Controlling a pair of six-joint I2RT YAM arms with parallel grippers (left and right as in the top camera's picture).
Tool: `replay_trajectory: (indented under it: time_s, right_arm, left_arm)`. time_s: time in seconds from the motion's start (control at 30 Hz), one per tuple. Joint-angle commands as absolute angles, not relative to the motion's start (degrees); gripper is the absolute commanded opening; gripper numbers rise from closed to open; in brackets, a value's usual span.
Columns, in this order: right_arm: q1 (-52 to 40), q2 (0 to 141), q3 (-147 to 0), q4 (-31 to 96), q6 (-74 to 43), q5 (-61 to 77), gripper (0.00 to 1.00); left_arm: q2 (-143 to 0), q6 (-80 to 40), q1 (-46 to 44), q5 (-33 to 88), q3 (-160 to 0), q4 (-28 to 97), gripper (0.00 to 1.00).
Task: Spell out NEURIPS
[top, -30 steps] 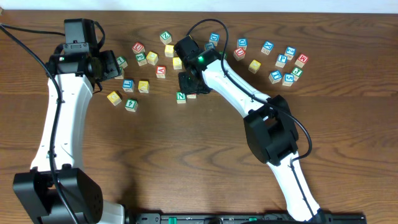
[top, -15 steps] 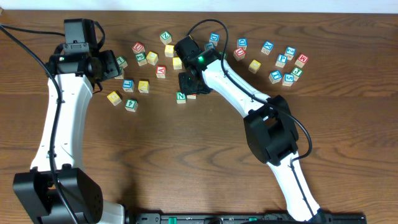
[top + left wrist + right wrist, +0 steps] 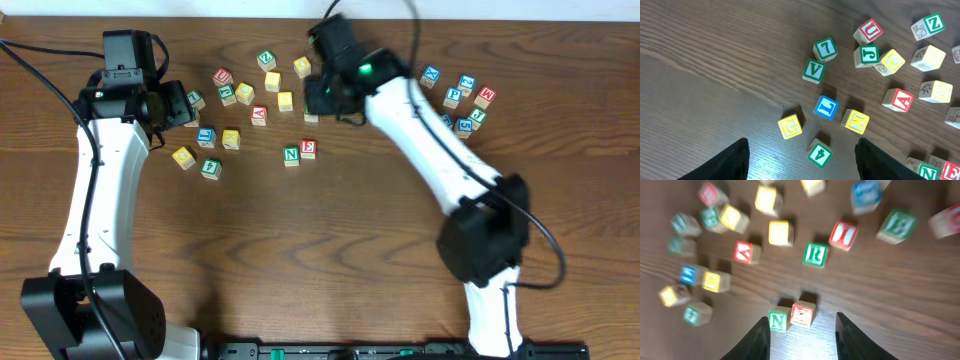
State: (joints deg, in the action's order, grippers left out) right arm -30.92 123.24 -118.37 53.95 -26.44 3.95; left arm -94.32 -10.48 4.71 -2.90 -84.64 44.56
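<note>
Two pale wooden cubes stand side by side on the table, a green N [image 3: 291,155] [image 3: 777,321] and a red E [image 3: 309,148] [image 3: 802,314] to its right. My right gripper [image 3: 318,100] [image 3: 802,347] hovers behind them, open, with nothing between its fingers. Further back in the right wrist view lie a green R [image 3: 815,254] and a red I [image 3: 843,234]. My left gripper [image 3: 190,105] [image 3: 800,170] is open and empty over the left cluster, just short of a green 4 cube [image 3: 820,154].
Loose cubes lie scattered along the back of the table: a left cluster with a V [image 3: 814,70], a blue L [image 3: 826,107], a yellow cube [image 3: 790,126] and a red A [image 3: 899,99], and a right cluster [image 3: 462,100]. Bare wood [image 3: 300,250] fills the front.
My right gripper has let go of the red E beside the N and pulled up and back toward the far cubes. The left arm has not moved.
</note>
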Motion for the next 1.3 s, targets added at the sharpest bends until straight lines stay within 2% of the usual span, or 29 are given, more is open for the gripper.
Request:
replay_trajectory:
  time_s: [0.0, 0.07, 0.23, 0.3, 0.43, 0.7, 1.27]
  right_arm:
    - [-28.6, 119.87, -118.56, 54.41, -24.43, 3.42, 0.4]
    - [-27.59, 118.65, -118.56, 54.19, -22.94, 3.4, 0.46]
    - [-25.65, 116.42, -119.07, 53.47, -22.17, 4.01, 0.5]
    - [-24.6, 115.04, -119.68, 53.17, -22.17, 5.13, 0.52]
    - [-22.79, 112.86, -123.11, 52.8, -21.98, 6.15, 0.56]
    - [-21.89, 112.64, -126.48, 52.03, -23.38, 6.15, 0.61]
    - [-21.74, 113.82, -123.87, 52.73, -24.8, 4.54, 0.63]
  left_arm:
    - [-94.87, -10.83, 4.69, -1.91, -84.97, 44.47, 0.67]
    - [-94.87, -11.6, 4.69, -1.91, -84.97, 44.47, 0.67]
    - [-94.87, -14.41, 4.69, -1.8, -84.97, 44.49, 0.67]
    - [-94.87, -14.96, 4.69, -0.34, -84.97, 44.4, 0.86]
    - [-94.87, -14.94, 4.69, 3.38, -84.97, 43.72, 0.93]
    - [-94.87, -15.11, 4.12, 6.94, -84.97, 43.38, 0.94]
    - [-94.87, -15.09, -0.69, 7.07, -84.97, 40.38, 0.94]
